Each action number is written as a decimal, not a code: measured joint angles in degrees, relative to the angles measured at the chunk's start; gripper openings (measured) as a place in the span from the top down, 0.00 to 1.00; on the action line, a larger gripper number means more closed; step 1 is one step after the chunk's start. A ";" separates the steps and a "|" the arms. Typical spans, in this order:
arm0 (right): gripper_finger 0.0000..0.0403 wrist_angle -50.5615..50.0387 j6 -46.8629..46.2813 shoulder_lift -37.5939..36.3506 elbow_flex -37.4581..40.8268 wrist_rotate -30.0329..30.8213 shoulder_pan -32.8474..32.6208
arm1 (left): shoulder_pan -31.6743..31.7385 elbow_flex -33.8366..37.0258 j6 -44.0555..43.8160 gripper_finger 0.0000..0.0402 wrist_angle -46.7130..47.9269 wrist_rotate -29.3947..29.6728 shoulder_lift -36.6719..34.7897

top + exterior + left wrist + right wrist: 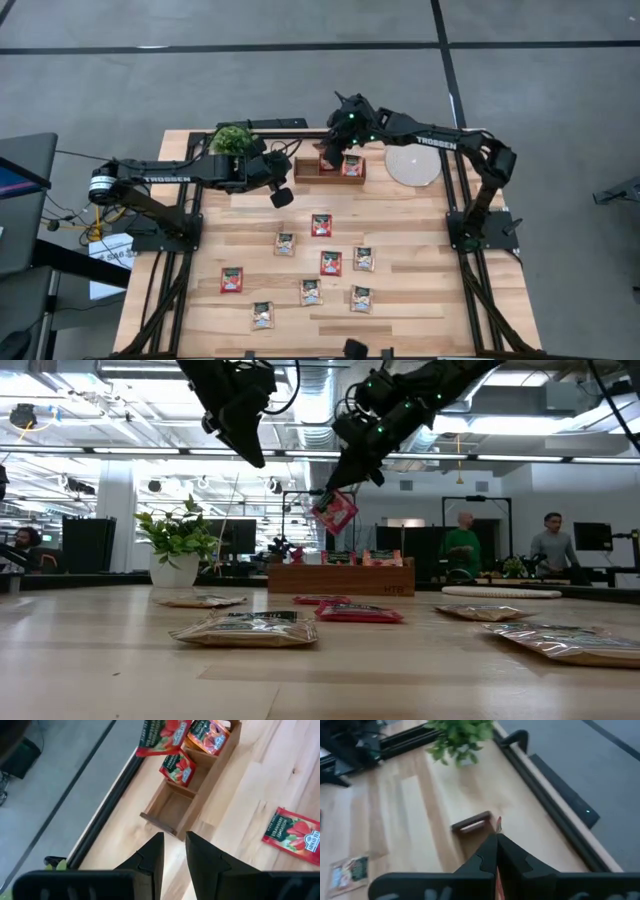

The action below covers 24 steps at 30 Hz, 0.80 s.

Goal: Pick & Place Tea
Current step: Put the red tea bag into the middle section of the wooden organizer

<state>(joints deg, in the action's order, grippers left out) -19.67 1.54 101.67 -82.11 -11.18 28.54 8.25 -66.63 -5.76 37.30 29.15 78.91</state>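
1. Plainly, the right tool (345, 488) was clamped on a red sachet (335, 513), pinching it by its upper edge so that the packet hung tilted in the air above the wooden tray (309, 180), as the low view showed.
2. The left tool (282, 196) hovered just beside the tray's open end with its fingers (152, 855) slightly apart and nothing between them (the wrist view showed only bare surface through the gap).
3. Two sachets (351, 166) already sat in the tray's compartments; the rest of the tea (321, 225) lay flat and scattered over the wooden surface (430, 250), red and pale ones mixed, well apart from one another.
4. Judging by how the held packet dangled, each sachet was very light and thin, a limp foil or paper envelope that bent and swung rather than holding its shape.
5. The glossy wrapper probably slid easily, so a pinch near an edge or corner, where the seam is stiffest, looked the safest hold.
6. A flat-lying sachet offered little to grab (its edges hugged the surface), so the fingers would likely need to straddle one edge and close low.
7. The contents seemed unlikely to break, though a hard squeeze at the centre could crumple the packet.
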 joint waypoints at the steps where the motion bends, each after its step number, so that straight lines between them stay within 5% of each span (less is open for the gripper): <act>1: 1.00 -0.29 0.01 -0.10 0.00 -0.28 0.73 | 0.00 0.00 0.01 0.82 0.02 -0.01 0.00; 14: 1.00 5.39 1.47 -7.80 1.16 -9.68 6.20 | 0.02 0.00 -0.12 0.82 -0.07 -0.13 0.00; 24: 1.00 36.35 -9.78 -19.55 26.97 -12.89 8.37 | 0.02 0.00 0.04 0.82 -1.21 -0.51 0.02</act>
<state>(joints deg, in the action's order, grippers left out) 16.68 -8.24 82.12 -55.14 -24.07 36.91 8.27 -66.63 -5.72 36.09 28.64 78.94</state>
